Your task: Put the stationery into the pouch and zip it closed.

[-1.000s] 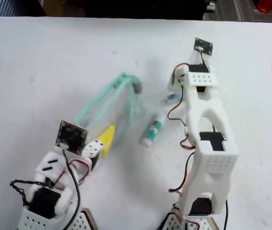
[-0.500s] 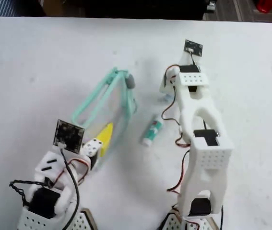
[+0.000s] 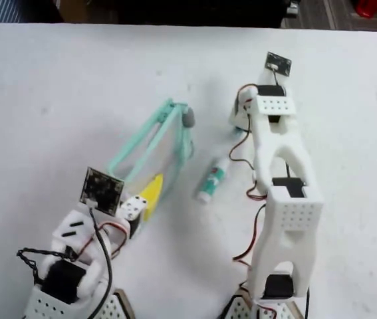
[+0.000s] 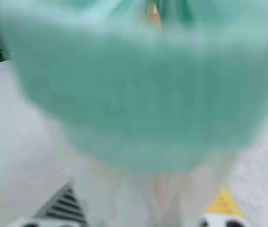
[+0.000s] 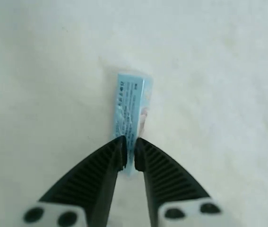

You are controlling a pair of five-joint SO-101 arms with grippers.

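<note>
A clear pouch (image 3: 149, 145) with teal edging lies slanted on the white table. Its near end is at my left gripper (image 3: 143, 198), which is open. In the left wrist view the teal pouch edge (image 4: 143, 85) is very close and blurred. A white and green glue stick (image 3: 211, 179) lies on the table between the arms. My right gripper (image 5: 130, 150) has its black fingers nearly together on the end of a small light-blue packet (image 5: 130, 106) that lies flat on the table.
The right arm (image 3: 273, 113) stretches toward the middle of the table (image 3: 75, 80), right of the pouch's far end. A grey zipper tab (image 3: 189, 118) sits at that far end. Bare table lies to the far left and far right.
The pouch's far end swung left and then back toward the right. The right arm's wrist swayed left and came back over the blue packet.
</note>
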